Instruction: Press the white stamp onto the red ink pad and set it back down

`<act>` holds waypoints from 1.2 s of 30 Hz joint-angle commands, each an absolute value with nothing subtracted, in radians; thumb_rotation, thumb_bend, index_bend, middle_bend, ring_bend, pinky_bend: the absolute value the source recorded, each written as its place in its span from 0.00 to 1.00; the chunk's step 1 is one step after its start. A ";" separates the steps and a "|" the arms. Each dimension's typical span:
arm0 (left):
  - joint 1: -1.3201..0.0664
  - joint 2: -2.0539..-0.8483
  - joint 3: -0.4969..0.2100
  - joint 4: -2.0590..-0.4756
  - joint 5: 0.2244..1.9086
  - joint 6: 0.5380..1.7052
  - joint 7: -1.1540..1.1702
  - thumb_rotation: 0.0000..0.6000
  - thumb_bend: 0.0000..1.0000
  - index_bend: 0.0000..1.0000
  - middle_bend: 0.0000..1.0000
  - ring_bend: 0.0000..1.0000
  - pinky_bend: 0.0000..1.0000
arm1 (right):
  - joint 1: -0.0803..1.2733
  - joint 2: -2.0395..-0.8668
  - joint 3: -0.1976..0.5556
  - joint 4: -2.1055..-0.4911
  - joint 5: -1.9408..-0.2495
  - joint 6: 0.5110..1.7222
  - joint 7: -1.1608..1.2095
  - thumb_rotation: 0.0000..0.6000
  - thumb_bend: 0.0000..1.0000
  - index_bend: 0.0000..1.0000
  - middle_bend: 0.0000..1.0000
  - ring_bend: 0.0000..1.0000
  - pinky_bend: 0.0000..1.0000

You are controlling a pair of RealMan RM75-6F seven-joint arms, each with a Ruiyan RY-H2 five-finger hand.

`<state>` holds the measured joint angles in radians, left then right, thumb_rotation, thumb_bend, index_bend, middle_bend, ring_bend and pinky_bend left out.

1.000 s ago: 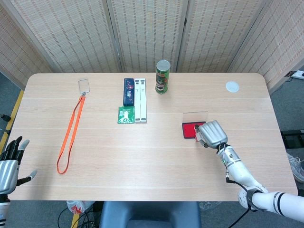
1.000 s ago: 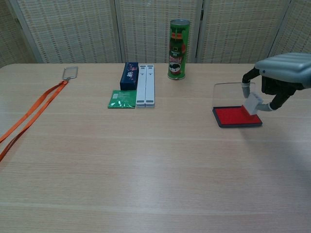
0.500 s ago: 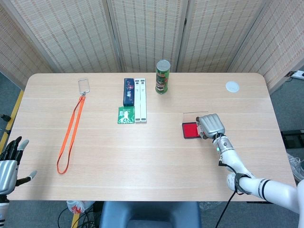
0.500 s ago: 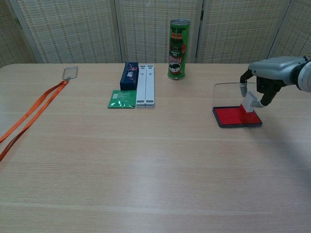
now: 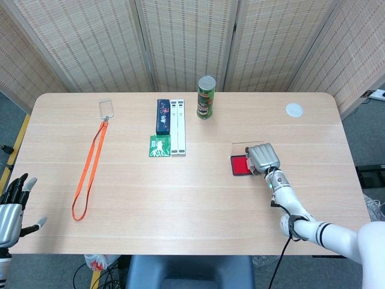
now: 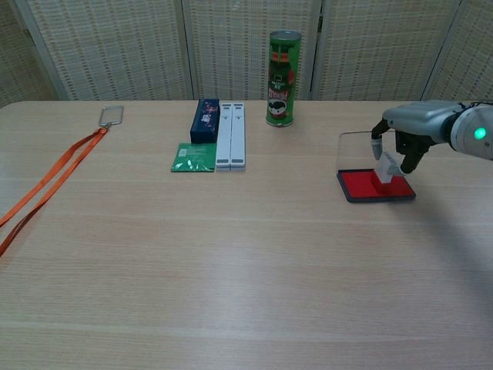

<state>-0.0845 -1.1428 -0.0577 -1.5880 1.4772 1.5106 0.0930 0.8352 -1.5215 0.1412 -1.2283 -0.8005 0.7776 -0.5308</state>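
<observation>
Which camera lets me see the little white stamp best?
The chest view: the white stamp shows from the side, held by the right hand on the red ink pad. In the head view that hand hides it.

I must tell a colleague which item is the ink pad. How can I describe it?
Start at the green can by the table's far edge, then come nearer and right. The ink pad is a flat dark tray with a red surface, the only red item, under the right hand.

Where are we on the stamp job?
Done: right hand has picked up the white stamp. In hand: the stamp sits on the red ink pad, apparently pressing. Left: lift it and set it back on the table. Left hand idle, open.
</observation>
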 commanded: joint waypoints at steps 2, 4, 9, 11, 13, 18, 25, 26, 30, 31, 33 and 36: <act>-0.082 -1.143 -0.057 -1.588 1.481 1.516 0.093 1.00 0.20 0.00 0.01 0.05 0.26 | 0.835 -1.536 0.136 -1.203 -0.810 0.770 -0.515 1.00 0.35 0.90 1.00 0.81 0.99; -0.082 -1.144 -0.057 -1.587 1.481 1.515 0.095 1.00 0.20 0.00 0.01 0.05 0.26 | 0.834 -1.542 0.135 -1.190 -0.816 0.767 -0.503 1.00 0.34 0.90 1.00 0.81 0.99; -0.083 -1.146 -0.058 -1.586 1.479 1.513 0.096 1.00 0.20 0.00 0.01 0.05 0.26 | 0.830 -1.552 0.131 -1.164 -0.833 0.760 -0.483 1.00 0.35 0.90 1.00 0.81 0.99; -0.083 -1.146 -0.057 -1.586 1.479 1.513 0.097 1.00 0.20 0.00 0.01 0.05 0.26 | 0.829 -1.556 0.130 -1.155 -0.837 0.756 -0.475 1.00 0.35 0.91 1.00 0.81 0.99; -0.083 -1.146 -0.057 -1.586 1.480 1.513 0.098 1.00 0.20 0.00 0.01 0.05 0.26 | 0.829 -1.559 0.128 -1.147 -0.842 0.750 -0.470 1.00 0.34 0.91 1.00 0.81 0.99; -0.081 -1.146 -0.058 -1.586 1.481 1.517 0.096 1.00 0.20 0.00 0.01 0.05 0.26 | 0.828 -1.559 0.128 -1.142 -0.853 0.748 -0.461 1.00 0.35 0.91 1.00 0.81 0.99; -0.083 -1.148 -0.059 -1.585 1.480 1.515 0.099 1.00 0.20 0.00 0.01 0.05 0.26 | 0.809 -1.493 0.141 -1.250 -0.888 0.785 -0.427 1.00 0.35 0.91 1.00 0.81 0.99; -0.083 -1.149 -0.059 -1.585 1.480 1.515 0.101 1.00 0.20 0.00 0.01 0.05 0.26 | 0.804 -1.477 0.140 -1.277 -0.896 0.795 -0.427 1.00 0.35 0.91 1.00 0.81 0.99; -0.085 -1.153 -0.058 -1.584 1.478 1.511 0.111 1.00 0.20 0.00 0.01 0.05 0.26 | 0.785 -1.400 0.133 -1.408 -0.916 0.827 -0.432 1.00 0.34 0.91 0.99 0.81 0.99; -0.085 -1.155 -0.058 -1.583 1.477 1.509 0.115 1.00 0.20 0.00 0.01 0.05 0.26 | 0.780 -1.380 0.128 -1.444 -0.923 0.837 -0.438 1.00 0.34 0.91 0.99 0.81 0.99; -0.086 -1.157 -0.058 -1.583 1.476 1.507 0.120 1.00 0.20 0.00 0.01 0.05 0.26 | 0.772 -1.354 0.119 -1.493 -0.939 0.856 -0.449 1.00 0.33 0.91 0.98 0.81 0.99; -0.088 -1.160 -0.059 -1.583 1.472 1.503 0.125 1.00 0.20 0.00 0.01 0.05 0.26 | 0.765 -1.331 0.100 -1.544 -0.951 0.862 -0.462 1.00 0.33 0.90 0.96 0.80 0.99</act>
